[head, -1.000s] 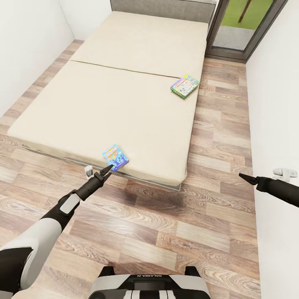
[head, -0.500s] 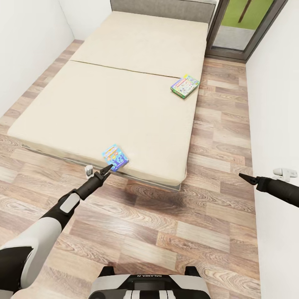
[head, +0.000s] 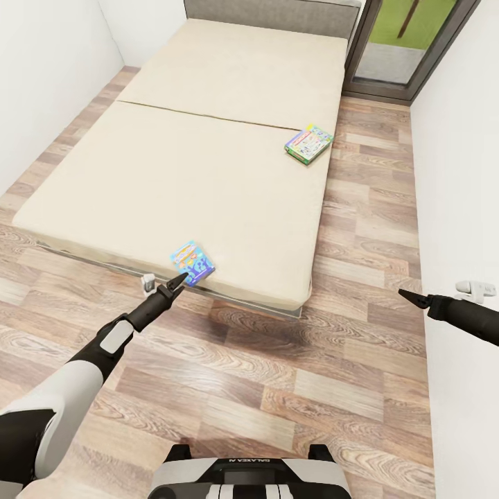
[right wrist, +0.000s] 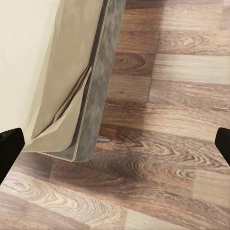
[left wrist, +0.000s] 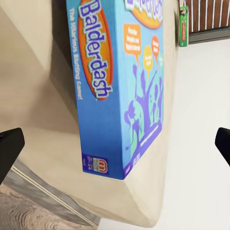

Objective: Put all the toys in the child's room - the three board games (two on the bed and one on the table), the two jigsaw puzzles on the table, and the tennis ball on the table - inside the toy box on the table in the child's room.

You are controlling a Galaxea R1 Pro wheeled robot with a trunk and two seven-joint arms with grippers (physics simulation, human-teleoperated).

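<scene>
I was looking down from the head camera at a wide bed (head: 208,138) with a plain beige mattress, standing on a wood-plank floor (head: 333,360) between white walls. A grey headboard (head: 270,10) ran along the far end, and a dark-framed window (head: 409,41) stood at the far right corner.

Two board games lay on the bed. The blue game (head: 193,261) lay flat at the near edge of the mattress. The other game (head: 308,143), white and green with coloured print, lay near the bed's right edge, well apart from the first.

My left hand (head: 179,281) reached out over the floor, its tip just beside the near end of the blue game; I could not tell whether it touched. In the left wrist camera the blue game (left wrist: 120,86) read "Balderdash", and it lay between my two finger tips (left wrist: 9,148), which were spread wide at the picture's edges.

My right hand (head: 409,296) hung over the floor at the right, close to the wall and well apart from both games. In its wrist camera its fingers (right wrist: 9,143) were spread wide too, gripping nothing, above the bed's corner (right wrist: 76,139) and the floor.
</scene>
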